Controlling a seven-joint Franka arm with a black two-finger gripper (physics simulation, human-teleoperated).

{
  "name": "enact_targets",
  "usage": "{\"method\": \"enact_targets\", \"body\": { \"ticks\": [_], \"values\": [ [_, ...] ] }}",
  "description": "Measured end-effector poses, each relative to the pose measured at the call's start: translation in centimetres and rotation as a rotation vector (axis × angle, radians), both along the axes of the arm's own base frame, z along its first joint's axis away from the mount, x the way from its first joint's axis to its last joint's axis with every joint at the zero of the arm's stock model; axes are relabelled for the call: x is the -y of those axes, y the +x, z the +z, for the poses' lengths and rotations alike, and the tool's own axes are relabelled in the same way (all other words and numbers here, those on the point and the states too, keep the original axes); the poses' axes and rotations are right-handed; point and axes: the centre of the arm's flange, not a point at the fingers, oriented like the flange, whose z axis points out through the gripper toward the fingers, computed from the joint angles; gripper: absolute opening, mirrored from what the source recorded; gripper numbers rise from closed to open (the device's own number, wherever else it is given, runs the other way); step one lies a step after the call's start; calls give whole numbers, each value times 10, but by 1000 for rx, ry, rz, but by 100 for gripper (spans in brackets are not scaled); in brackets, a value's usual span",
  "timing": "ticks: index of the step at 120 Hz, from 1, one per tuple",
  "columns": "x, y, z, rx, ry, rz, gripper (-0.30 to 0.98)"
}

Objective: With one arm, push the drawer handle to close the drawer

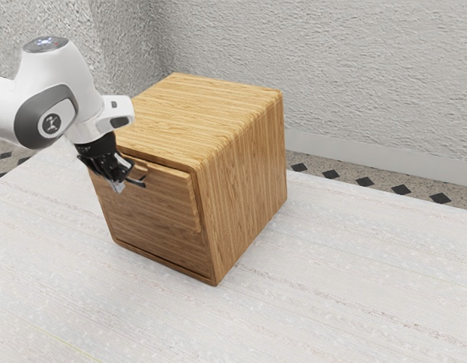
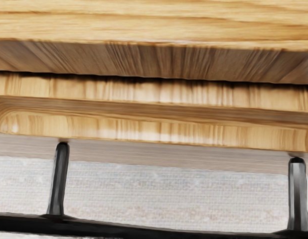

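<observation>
Basically, tool (image 1: 119, 184) is set at the front of the wooden cabinet (image 1: 245, 174), right by the handle, likely so a push toward the cabinet sends the drawer (image 1: 154, 210) home; can't tell if tool is open or closed. Drawer is in the cabinet's front, looks slightly out, striped brown wood with a rounded front edge. Handle (image 2: 144, 230) stands off the cabinet's front, a thin black bar on two dark posts.
</observation>
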Motion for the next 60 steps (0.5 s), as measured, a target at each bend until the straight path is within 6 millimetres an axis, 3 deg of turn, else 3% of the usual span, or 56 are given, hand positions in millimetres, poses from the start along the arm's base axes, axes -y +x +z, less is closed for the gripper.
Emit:
{"method": "enact_targets", "body": {
  "ticks": [22, 36, 46, 53, 60],
  "values": [
    [-1, 8, 0, 0, -11, -12, -7],
    [2, -10, 24, -2, -55, 3, -9],
    [6, -41, 65, -14, -76, 24, -10],
    [18, -53, 123, -2, -73, 23, -10],
    [28, -51, 162, -19, -66, 24, -10]
  ]
}}
